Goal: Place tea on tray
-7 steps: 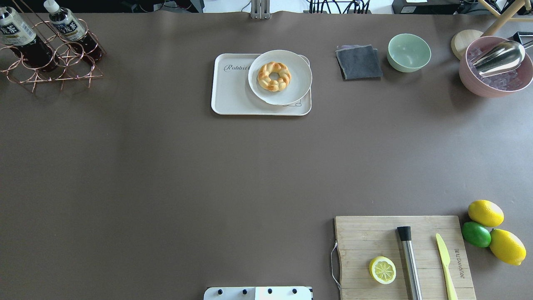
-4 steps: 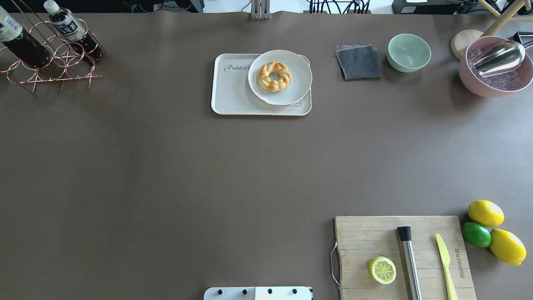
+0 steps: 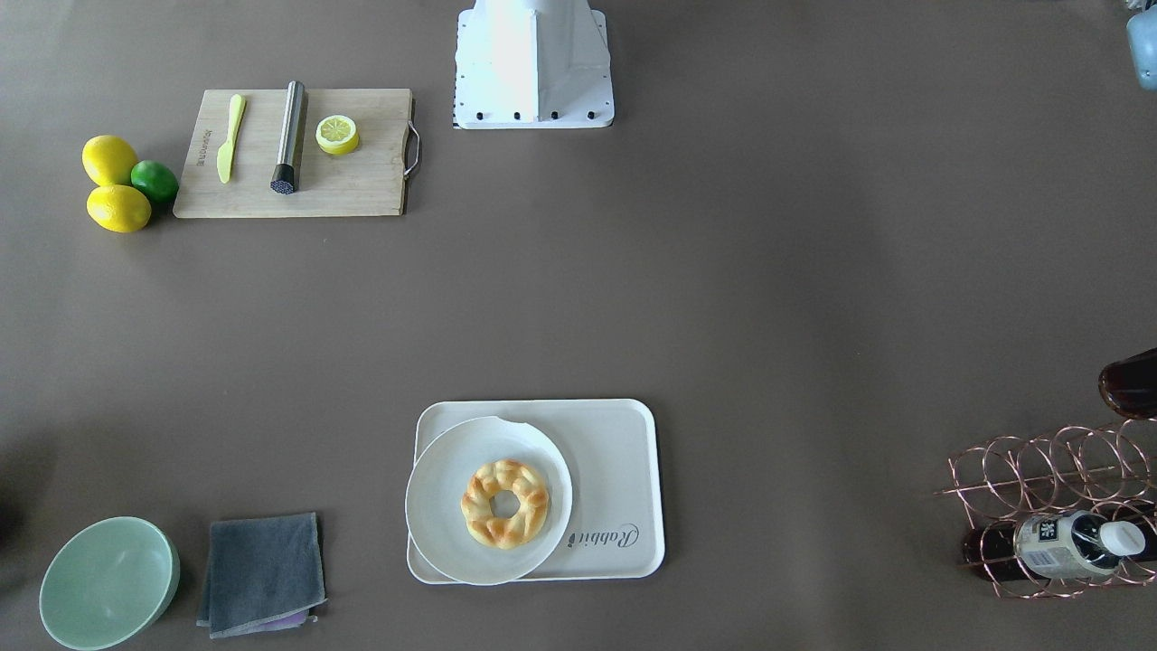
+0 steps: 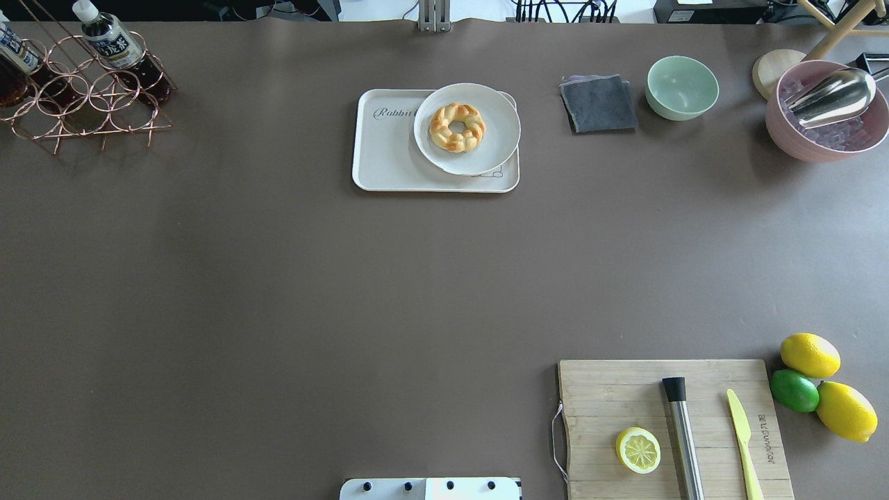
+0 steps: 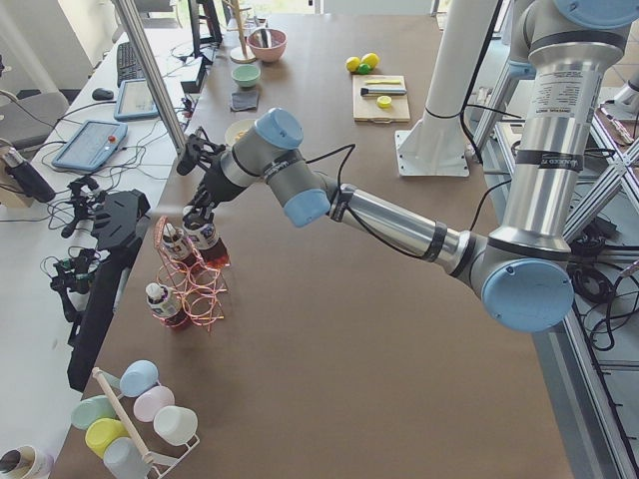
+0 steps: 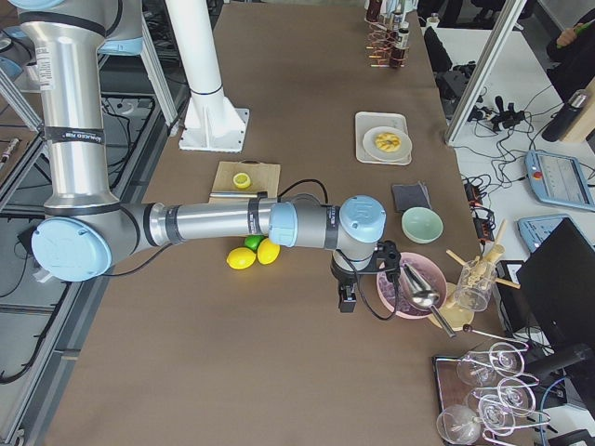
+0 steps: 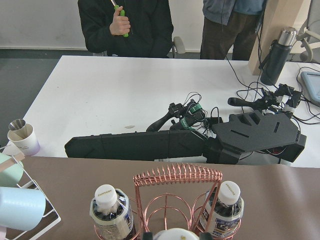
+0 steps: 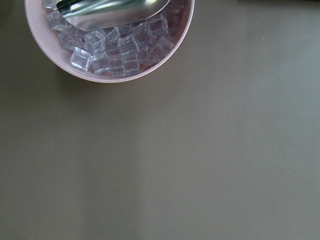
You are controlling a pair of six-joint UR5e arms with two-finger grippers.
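Observation:
The tray lies at the table's far middle, its right part taken by a round white plate with a braided doughnut. It also shows in the front view. My left gripper is at the copper wire rack, shut on the neck of one tea bottle. That bottle shows tilted at the overhead view's left edge; its cap is at the wrist view's bottom edge. Two other tea bottles stay in the rack. My right gripper hangs beside the pink ice bowl; I cannot tell its state.
A grey cloth, a green bowl and the pink bowl of ice with a metal scoop stand at the far right. A cutting board with lemon half, muddler and knife, plus lemons and a lime, lies near right.
The held tea bottle has moved left in the overhead view, out of its rack ring and mostly past the frame's edge. Nothing else has moved.

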